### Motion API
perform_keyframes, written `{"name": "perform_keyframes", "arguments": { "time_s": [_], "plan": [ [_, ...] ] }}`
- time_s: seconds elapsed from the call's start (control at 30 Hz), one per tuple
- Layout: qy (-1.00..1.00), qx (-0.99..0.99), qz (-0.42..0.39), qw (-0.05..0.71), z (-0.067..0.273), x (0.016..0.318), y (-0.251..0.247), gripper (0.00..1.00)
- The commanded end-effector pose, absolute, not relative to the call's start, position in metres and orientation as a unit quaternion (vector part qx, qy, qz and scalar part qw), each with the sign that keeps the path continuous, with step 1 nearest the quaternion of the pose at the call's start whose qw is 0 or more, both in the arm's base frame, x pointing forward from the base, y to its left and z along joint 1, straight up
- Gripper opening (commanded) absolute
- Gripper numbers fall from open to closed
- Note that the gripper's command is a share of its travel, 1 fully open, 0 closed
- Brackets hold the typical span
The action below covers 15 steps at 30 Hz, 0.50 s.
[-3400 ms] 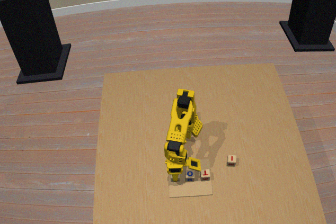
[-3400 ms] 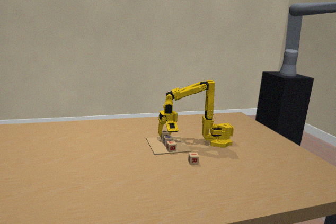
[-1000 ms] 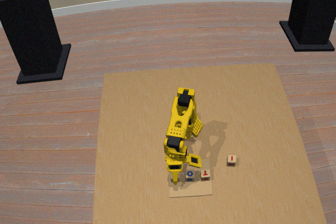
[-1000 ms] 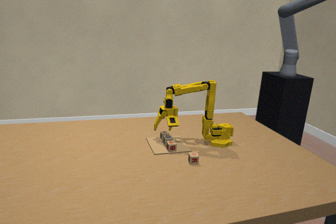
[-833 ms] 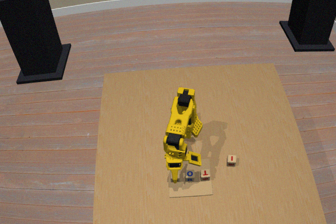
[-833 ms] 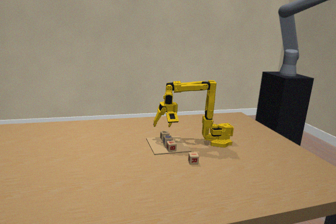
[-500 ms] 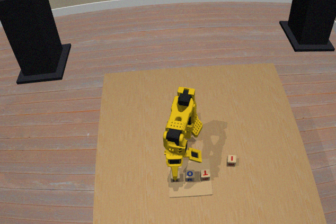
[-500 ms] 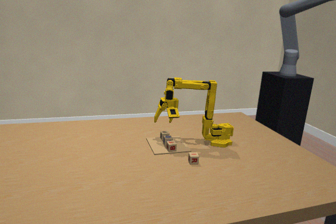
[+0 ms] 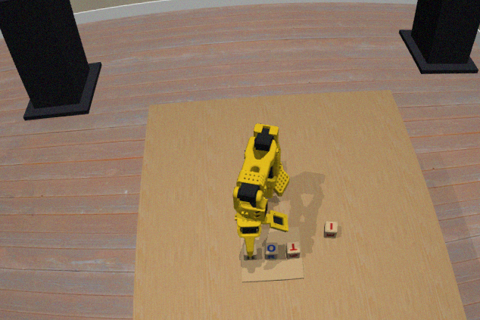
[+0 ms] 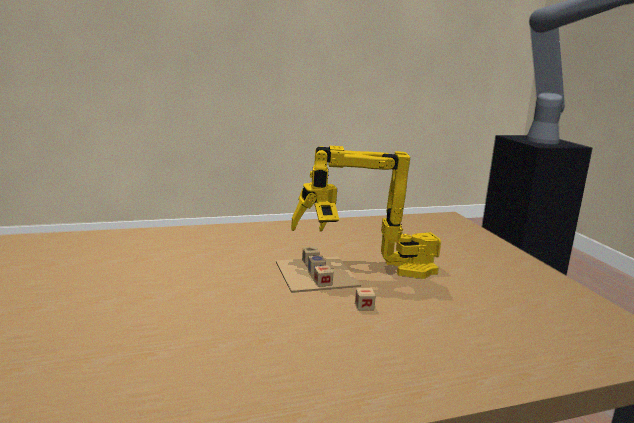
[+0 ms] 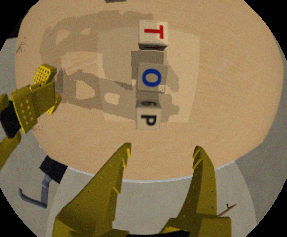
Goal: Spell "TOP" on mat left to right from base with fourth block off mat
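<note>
Three blocks stand in a nearly straight row on the flat mat. The T block is left as seen from the base, the O block is in the middle, and the P block is on the right. The T and P tops face up and read upright from the base. Small gaps part the blocks. The fourth block lies off the mat, a red bar on top. My gripper is open and empty, above the P block's end; it mostly hides that block in the top view.
The arm's base stands on the table, behind the mat in the top view. Black pedestals stand beyond the table.
</note>
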<state>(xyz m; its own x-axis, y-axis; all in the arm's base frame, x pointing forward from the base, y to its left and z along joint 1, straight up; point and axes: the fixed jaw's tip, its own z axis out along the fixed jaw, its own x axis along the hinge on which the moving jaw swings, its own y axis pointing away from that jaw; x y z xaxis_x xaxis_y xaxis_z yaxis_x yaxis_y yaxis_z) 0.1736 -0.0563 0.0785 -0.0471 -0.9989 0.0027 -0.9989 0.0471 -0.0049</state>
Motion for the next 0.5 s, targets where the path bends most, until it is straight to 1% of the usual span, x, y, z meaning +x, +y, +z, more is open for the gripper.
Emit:
{"name": "perform_keyframes", "arguments": {
  "time_s": [0.0,0.47],
  "plan": [
    [0.72,-0.693,-0.043,0.024,0.0935,0.1816,-0.0577,0.36],
    [0.736,-0.675,-0.047,0.028,0.0958,0.1806,-0.0554,0.36]
  ]
}}
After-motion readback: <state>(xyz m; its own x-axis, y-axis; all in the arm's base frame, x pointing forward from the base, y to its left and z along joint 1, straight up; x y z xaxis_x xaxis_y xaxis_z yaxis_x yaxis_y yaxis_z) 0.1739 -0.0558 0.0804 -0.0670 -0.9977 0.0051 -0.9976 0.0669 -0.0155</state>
